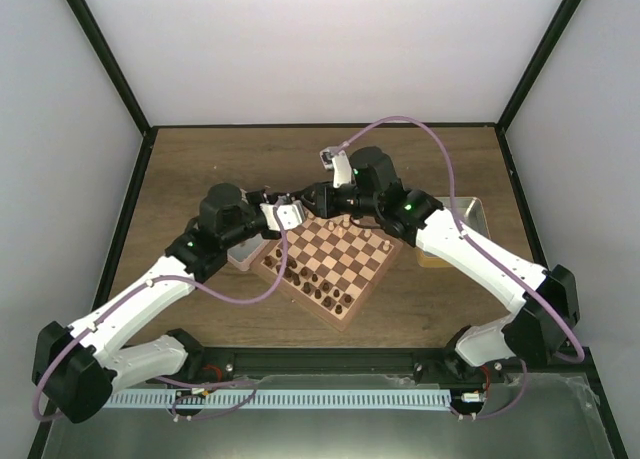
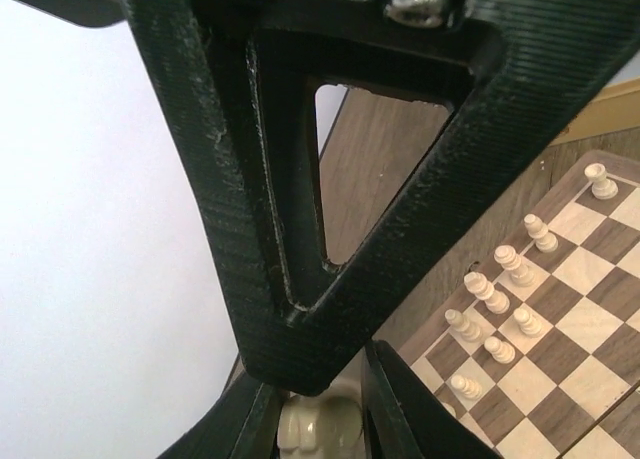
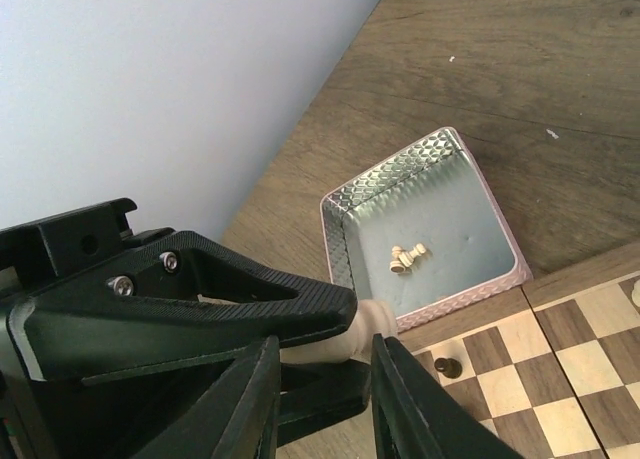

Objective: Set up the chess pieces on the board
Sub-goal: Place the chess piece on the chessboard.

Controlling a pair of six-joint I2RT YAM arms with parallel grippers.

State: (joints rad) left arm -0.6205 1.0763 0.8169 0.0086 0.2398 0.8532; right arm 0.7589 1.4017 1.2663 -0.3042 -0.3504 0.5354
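Observation:
My left gripper (image 1: 285, 217) and right gripper (image 1: 318, 197) meet above the far left corner of the board (image 1: 345, 322). The left gripper (image 2: 322, 419) is shut on a light beige chess piece (image 2: 320, 427). In the right wrist view the piece (image 3: 372, 324) lies crosswise at the tips of my right gripper (image 3: 322, 351). Its jaws stand apart on either side, and I cannot tell whether they press on it. Several beige pieces (image 2: 500, 299) stand in two rows on the board (image 2: 590, 309).
A silver tray (image 3: 420, 149) left of the board holds a few beige pieces (image 3: 405, 259). Dark pieces (image 1: 320, 289) stand along the board's near left side. Another tray (image 1: 470, 214) sits at the right. The right gripper's finger (image 2: 420, 209) blocks much of the left wrist view.

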